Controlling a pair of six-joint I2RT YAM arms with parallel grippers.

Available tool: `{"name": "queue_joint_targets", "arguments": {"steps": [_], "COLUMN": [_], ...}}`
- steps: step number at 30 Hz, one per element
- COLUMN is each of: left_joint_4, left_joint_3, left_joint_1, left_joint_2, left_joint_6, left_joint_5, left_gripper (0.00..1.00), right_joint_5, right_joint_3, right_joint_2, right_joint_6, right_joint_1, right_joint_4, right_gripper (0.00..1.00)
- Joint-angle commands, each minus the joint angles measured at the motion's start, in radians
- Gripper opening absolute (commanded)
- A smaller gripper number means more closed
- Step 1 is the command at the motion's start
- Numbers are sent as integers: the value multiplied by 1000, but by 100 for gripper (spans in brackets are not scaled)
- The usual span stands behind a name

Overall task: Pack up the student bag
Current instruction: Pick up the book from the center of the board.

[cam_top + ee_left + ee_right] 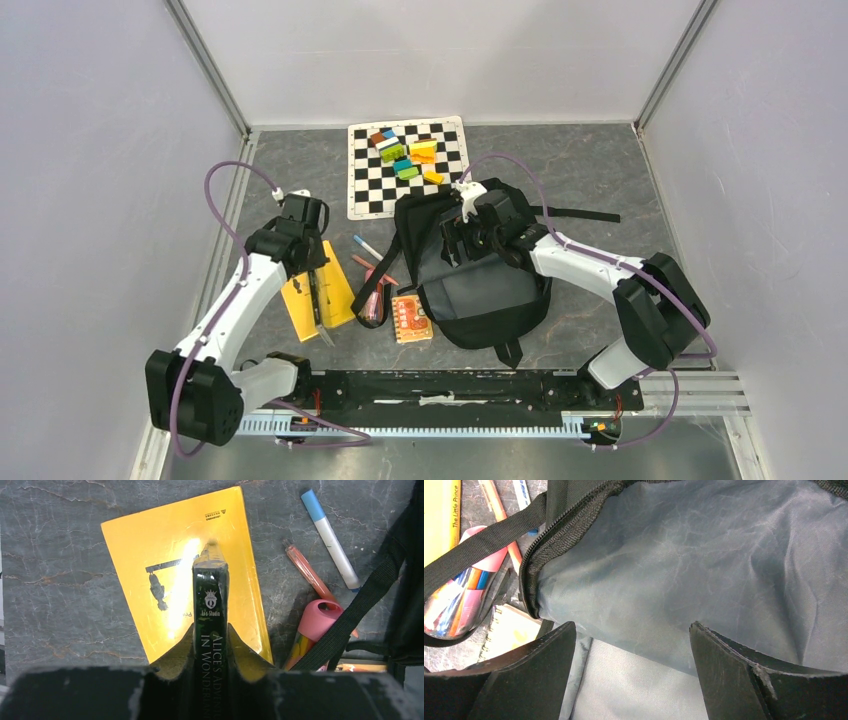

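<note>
Right claw (631, 629) spread inside student bag (704, 555) mouth, left claw (210, 632) pinching book (210, 587)

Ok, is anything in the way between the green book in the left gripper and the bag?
Yes: a bag strap, a pink pencil case and pens lie on the table between them, and the right gripper sits open in the student bag's mouth.

student bag (482, 292) mouth gaping, black strap (361, 605) lying across pink pencil case (316, 622)
</note>
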Motion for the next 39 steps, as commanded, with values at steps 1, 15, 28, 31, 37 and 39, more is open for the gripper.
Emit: {"name": "queue_joint_targets", "arguments": {"steps": [1,15,28,31,37,39], "left_joint_4": [5,-51,96,103,164,164], "left_joint_3": [36,254,224,201,163,164], "left_joint_1": [6,6,-70,-212,-446,-470], "left_joint_2": [-99,-309,-280,-274,-230,-218], "left_joint_6": [10,165,166,171,131,136], "left_joint_5": [-13,180,1043,1048,1070,1088], "left_gripper": [2,2,2,2,2,2], "right_joint_5": [-2,29,-451,-559,-767,-833], "right_joint_3": [23,24,-10,2,3,-5], "right_joint_2": [-42,-209,-544,-550,-478,-463], "right_joint_6": [-25,-90,-169,-192,-132,-107], "right_joint_1": [8,8,8,9,42,59], "right_joint_4": [4,-132,-46,-55,2,38], "right_gripper": [90,94,98,98,98,98]}}
